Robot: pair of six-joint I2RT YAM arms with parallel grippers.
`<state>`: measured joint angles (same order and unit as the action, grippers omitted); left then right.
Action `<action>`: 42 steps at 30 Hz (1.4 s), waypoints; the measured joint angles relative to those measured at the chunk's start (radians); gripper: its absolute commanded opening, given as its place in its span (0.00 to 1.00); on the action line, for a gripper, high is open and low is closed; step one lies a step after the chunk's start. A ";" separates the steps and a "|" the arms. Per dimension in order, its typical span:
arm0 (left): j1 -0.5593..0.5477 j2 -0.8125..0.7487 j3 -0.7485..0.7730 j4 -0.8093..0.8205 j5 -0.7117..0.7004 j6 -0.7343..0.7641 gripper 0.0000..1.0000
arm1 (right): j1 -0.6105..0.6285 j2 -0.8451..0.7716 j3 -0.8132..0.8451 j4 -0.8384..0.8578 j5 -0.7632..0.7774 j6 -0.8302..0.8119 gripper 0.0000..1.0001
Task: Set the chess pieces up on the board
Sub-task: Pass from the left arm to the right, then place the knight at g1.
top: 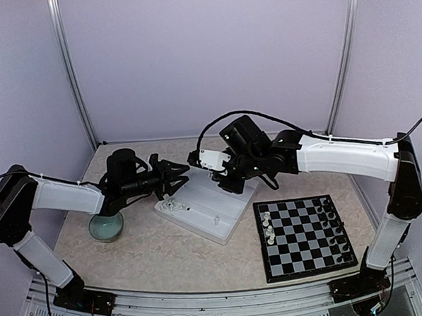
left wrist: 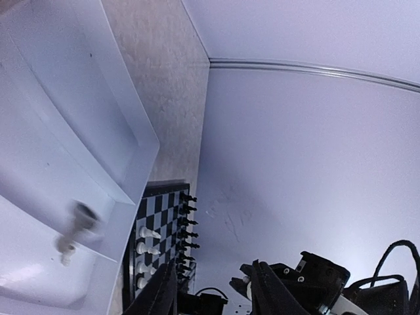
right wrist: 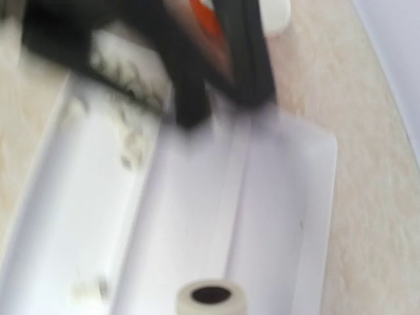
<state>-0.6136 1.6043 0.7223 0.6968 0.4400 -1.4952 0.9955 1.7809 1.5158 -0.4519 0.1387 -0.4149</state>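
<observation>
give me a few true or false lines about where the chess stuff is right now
1. The board lies to the right of the white tray in the top view. True.
2. Black chess pieces stand along the board's side away from the tray. True.
3. The tray holds nothing. False: a few white pieces lie in it.
4. The left gripper has its jaws shut tight. False: they stand apart.
</observation>
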 measured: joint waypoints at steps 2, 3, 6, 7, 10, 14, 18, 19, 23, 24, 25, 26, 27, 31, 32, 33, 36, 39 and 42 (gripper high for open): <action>0.038 -0.045 0.026 -0.114 -0.003 0.085 0.37 | -0.037 -0.050 -0.041 -0.028 -0.037 -0.029 0.00; 0.054 -0.064 0.043 -0.157 -0.005 0.123 0.36 | -0.050 -0.071 -0.056 -0.040 -0.052 -0.042 0.00; 0.102 -0.117 0.097 -0.253 -0.006 0.226 0.35 | -0.095 -0.152 -0.103 -0.103 -0.117 -0.105 0.00; 0.117 -0.131 0.109 -0.275 -0.005 0.253 0.35 | -0.102 -0.180 -0.117 -0.137 -0.154 -0.140 0.00; 0.136 -0.140 0.131 -0.339 0.006 0.322 0.35 | -0.102 -0.224 -0.161 -0.201 -0.227 -0.216 0.00; 0.136 -0.139 0.137 -0.447 0.016 0.406 0.35 | -0.101 -0.223 -0.216 -0.348 -0.277 -0.323 0.00; 0.135 -0.139 0.157 -0.547 0.004 0.494 0.35 | -0.101 -0.177 -0.225 -0.516 -0.272 -0.410 0.00; 0.135 -0.140 0.167 -0.572 -0.005 0.515 0.35 | -0.101 -0.164 -0.220 -0.562 -0.265 -0.428 0.00; 0.135 -0.152 0.187 -0.634 -0.059 0.586 0.36 | -0.083 -0.123 -0.201 -0.710 -0.226 -0.448 0.00; 0.135 -0.161 0.187 -0.647 -0.071 0.599 0.35 | -0.073 -0.114 -0.200 -0.740 -0.216 -0.448 0.00; 0.135 -0.171 0.187 -0.660 -0.083 0.610 0.35 | -0.060 -0.106 -0.200 -0.770 -0.205 -0.446 0.00; 0.135 -0.182 0.187 -0.673 -0.094 0.622 0.35 | -0.045 -0.098 -0.200 -0.798 -0.197 -0.442 0.00; 0.135 -0.191 0.187 -0.682 -0.104 0.630 0.36 | -0.027 -0.090 -0.200 -0.820 -0.191 -0.437 0.00; 0.135 -0.211 0.187 -0.706 -0.128 0.660 0.35 | 0.045 -0.078 -0.206 -0.873 -0.172 -0.421 0.00; 0.135 -0.211 0.187 -0.711 -0.132 0.665 0.35 | 0.056 -0.074 -0.206 -0.880 -0.166 -0.417 0.00; 0.135 -0.211 0.187 -0.718 -0.134 0.671 0.35 | 0.069 -0.067 -0.206 -0.887 -0.160 -0.409 0.00; 0.135 -0.212 0.185 -0.734 -0.140 0.679 0.35 | 0.086 -0.031 -0.206 -0.896 -0.138 -0.394 0.00; 0.135 -0.225 0.172 -0.736 -0.148 0.683 0.36 | 0.098 0.022 -0.205 -0.898 -0.119 -0.377 0.00; 0.135 -0.255 0.154 -0.740 -0.158 0.686 0.36 | 0.120 0.060 -0.200 -0.898 -0.110 -0.364 0.00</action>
<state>-0.4782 1.3491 0.8764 -0.0433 0.2825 -0.8097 1.1156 1.8404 1.3163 -1.3502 0.0288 -0.7792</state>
